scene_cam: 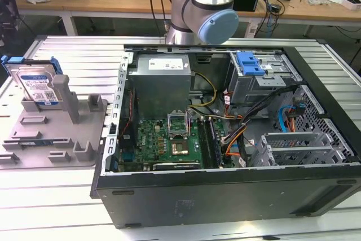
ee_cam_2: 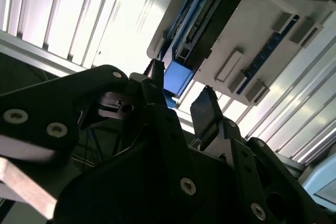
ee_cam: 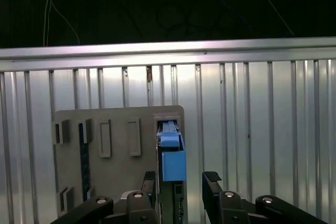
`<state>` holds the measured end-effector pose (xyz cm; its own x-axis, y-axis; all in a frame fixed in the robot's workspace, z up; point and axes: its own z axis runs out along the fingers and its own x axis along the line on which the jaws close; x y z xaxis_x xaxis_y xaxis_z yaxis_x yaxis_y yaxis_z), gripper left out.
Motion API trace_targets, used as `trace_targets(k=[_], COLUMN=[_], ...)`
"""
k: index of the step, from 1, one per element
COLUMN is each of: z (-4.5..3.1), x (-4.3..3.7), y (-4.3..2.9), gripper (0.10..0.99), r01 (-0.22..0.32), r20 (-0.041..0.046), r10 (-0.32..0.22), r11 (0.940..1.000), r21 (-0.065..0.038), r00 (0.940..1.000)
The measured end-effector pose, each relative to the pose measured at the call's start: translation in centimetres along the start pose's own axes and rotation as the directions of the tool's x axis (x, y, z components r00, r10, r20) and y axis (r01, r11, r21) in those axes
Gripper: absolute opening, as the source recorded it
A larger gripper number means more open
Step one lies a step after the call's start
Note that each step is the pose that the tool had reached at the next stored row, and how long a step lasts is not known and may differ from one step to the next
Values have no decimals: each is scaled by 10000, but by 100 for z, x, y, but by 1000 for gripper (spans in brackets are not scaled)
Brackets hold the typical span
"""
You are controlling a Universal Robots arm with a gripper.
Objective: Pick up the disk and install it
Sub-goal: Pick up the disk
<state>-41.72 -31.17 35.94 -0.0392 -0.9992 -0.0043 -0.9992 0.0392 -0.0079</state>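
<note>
Hidden or cut off: the arm (scene_cam: 203,9) runs out of the exterior view at twelve o'clock. The lower edge of the disk (scene_cam: 38,86) sits behind the uprights of the grey fixture (scene_cam: 56,139). In both wrist views we see the disk (ee_cam: 172,153) edge-on, its label face turned away.
Counts: we count one disk, one grey fixture, one open computer case (scene_cam: 225,196), one blue latch (scene_cam: 251,63) at two o'clock inside that case, and two fingers (ee_cam: 211,179).
Disk look: silvery, flat and rectangular, with a white-and-blue label and a blue carrier bracket round it.
Disk place: standing on edge in the fixture, at nine o'clock from the case.
Jaws: the gripper (ee_cam: 181,176) is spread wide and holds nothing. The disk's blue end lines up with the gap, and we cannot tell whether they touch.
</note>
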Motion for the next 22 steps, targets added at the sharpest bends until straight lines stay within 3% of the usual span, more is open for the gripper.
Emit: trace_targets(k=[3, 8, 11, 15, 22], z=[19, 57, 64, 77, 88], x=[2, 1, 0, 0, 0], y=[-2, -25, -41, -48, -47], gripper=[482, 482, 482, 482, 482], r01=[7, 29, 103, 471, 609], r20=[-4, -16, -53, -207, -224], r10=[-7, -30, -106, -482, -620], r11=[9999, 9992, 9988, 9976, 9971], r21=[-115, -399, -489, -498, -465], r00=[10000, 10000, 9999, 9986, 9978])
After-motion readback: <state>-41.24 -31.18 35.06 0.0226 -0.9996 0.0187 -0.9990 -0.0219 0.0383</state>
